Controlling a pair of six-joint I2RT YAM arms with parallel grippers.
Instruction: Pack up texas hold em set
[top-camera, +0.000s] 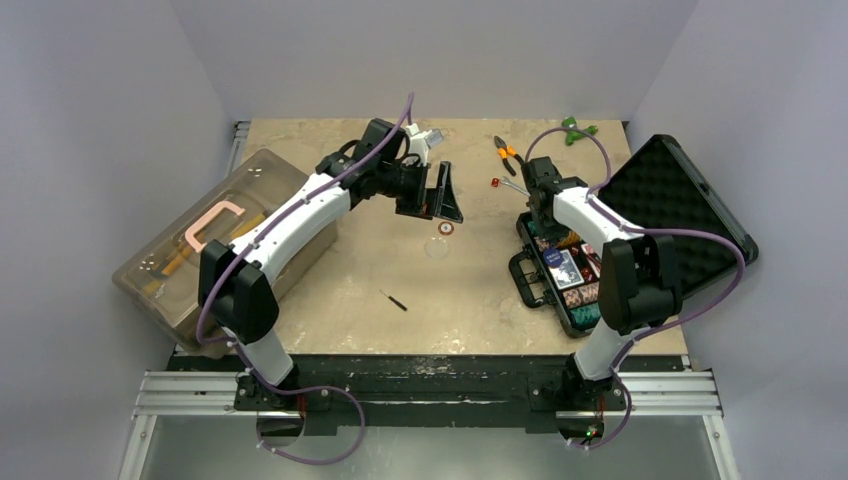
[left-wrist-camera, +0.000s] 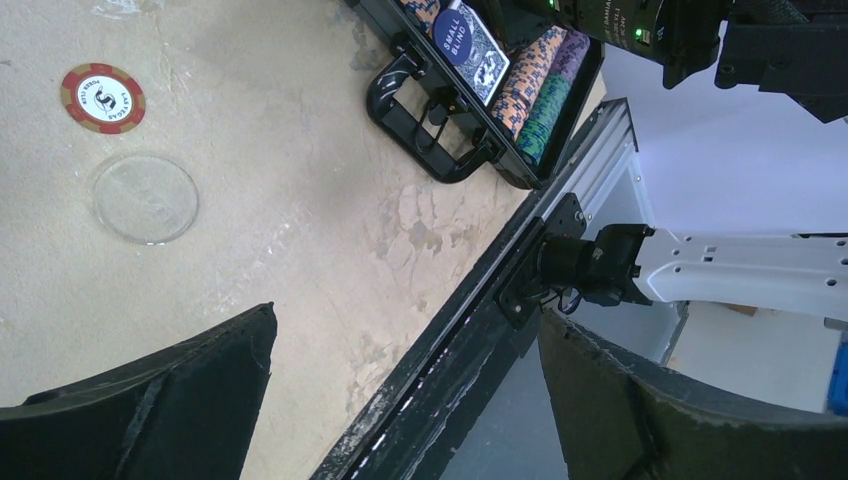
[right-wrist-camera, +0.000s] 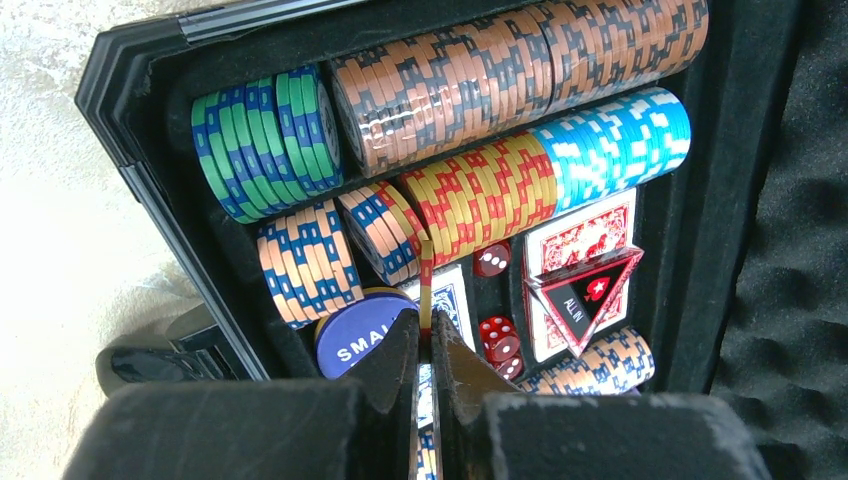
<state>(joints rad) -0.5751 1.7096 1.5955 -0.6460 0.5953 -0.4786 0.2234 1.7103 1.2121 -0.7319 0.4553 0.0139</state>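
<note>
The black case (right-wrist-camera: 130, 90) lies open at the right of the top view, its foam-lined lid (top-camera: 670, 195) thrown back toward the upper right. The right wrist view shows the tray nearly full. Chip rows (right-wrist-camera: 500, 85) run across the top, with a red card deck (right-wrist-camera: 585, 235), a blue "small blind" button (right-wrist-camera: 355, 338), a triangular all-in marker (right-wrist-camera: 585, 285) and red dice (right-wrist-camera: 497, 335) lower down. The right gripper (right-wrist-camera: 427, 325) hangs over the far end of the tray. Its jaws are pinched almost together on what looks like a striped chip (right-wrist-camera: 427, 275) held edge-on, though only the thin rim shows. That rim sits just beside a short orange-and-blue stack.

The step in hand seems to be slotting this chip into a row. The next move calls for lowering it rim first into the gap, then parting the jaws only slightly so the neighbouring chips are not knocked.

Outside the case, a red-and-yellow loose chip (left-wrist-camera: 103, 97) and a clear disc (left-wrist-camera: 145, 197) lie flat, near each other, on the surface (left-wrist-camera: 280, 200) at the upper left of the left wrist view. A red die (top-camera: 495, 182) rests near the pliers (top-camera: 505, 152) in the upper middle of the top view. The left gripper (left-wrist-camera: 408, 320) hovers close to the chip and disc with its jaws wide and empty. Pieces lying flat will likely need a low pinch from the sides. The brown toolbox (top-camera: 210, 240) sits well apart at far left.
</note>
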